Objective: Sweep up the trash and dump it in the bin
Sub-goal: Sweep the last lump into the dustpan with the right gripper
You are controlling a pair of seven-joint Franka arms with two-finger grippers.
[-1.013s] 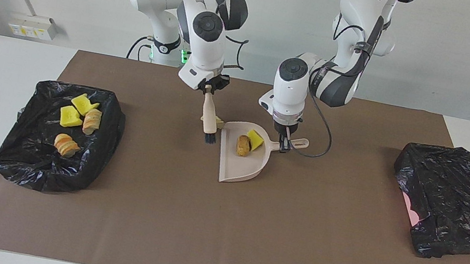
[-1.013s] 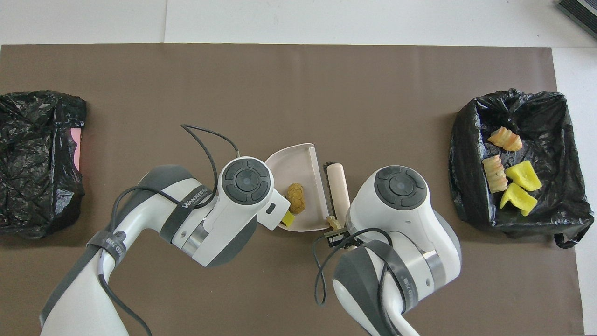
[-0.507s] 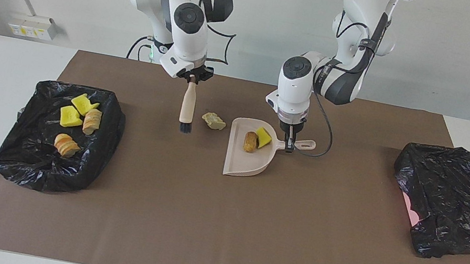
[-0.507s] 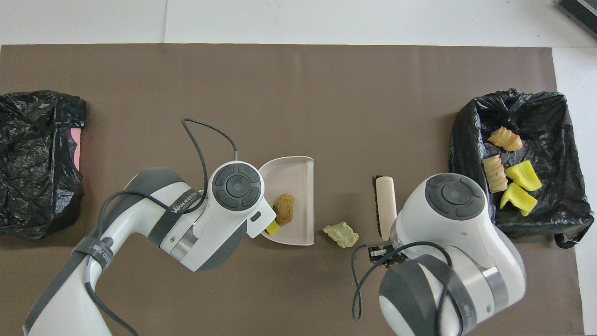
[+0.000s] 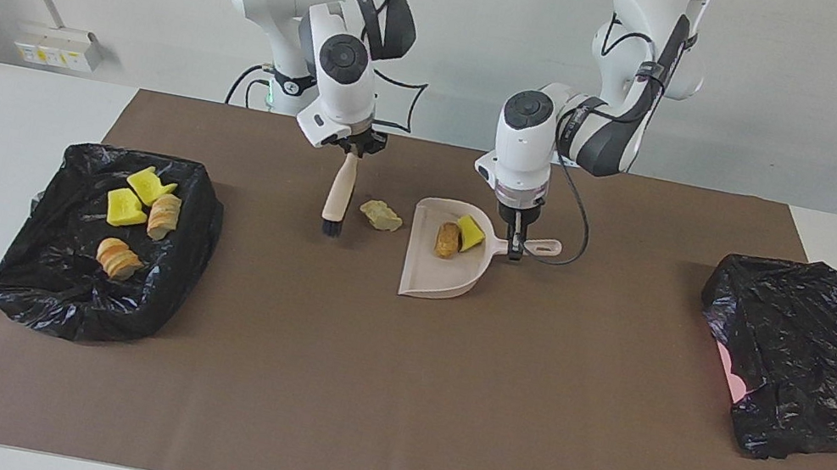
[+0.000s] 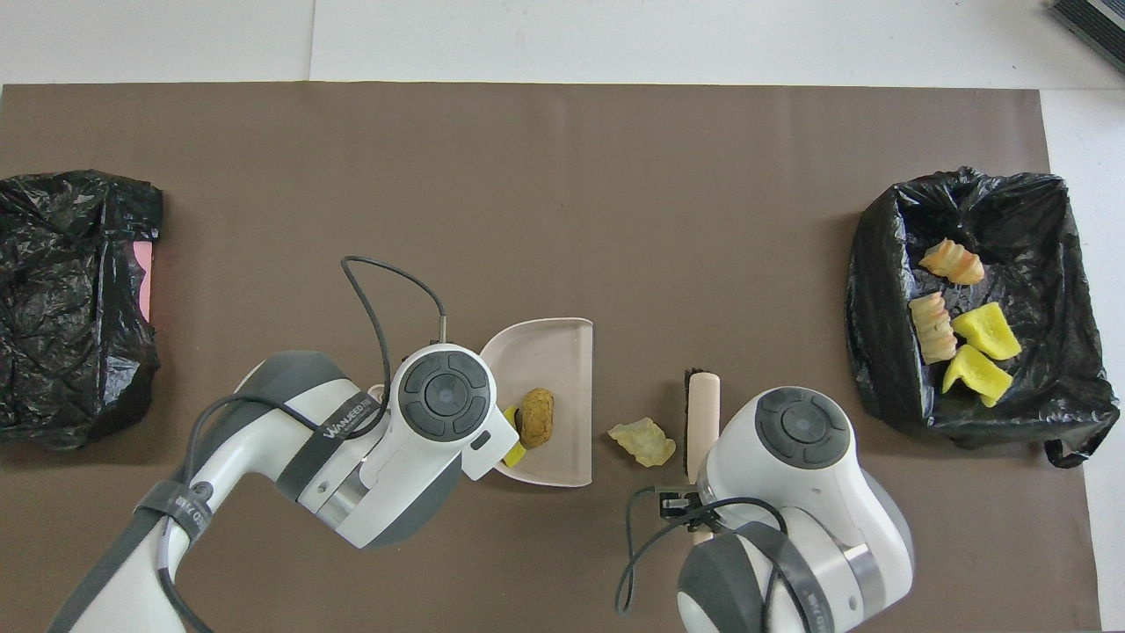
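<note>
Seven pieces of trash show: four in the open bin [image 5: 32, 279], namely two yellow chunks [image 5: 127, 208] and two tan ridged lumps [image 5: 118, 259]; two in the one dustpan [image 5: 433, 276], a brown lump [image 5: 448, 240] and a yellow chunk [image 5: 470, 233]; one pale lump [image 5: 380, 215] on the mat. There is one brush [image 5: 338, 195], and two black-bagged bins, the second [image 5: 807, 373] crumpled.

Both arms reach down mid-table, the left gripper [image 5: 515, 250] and the right gripper [image 5: 350, 151] each pointing downward with fingertips clamped on a tool.
</note>
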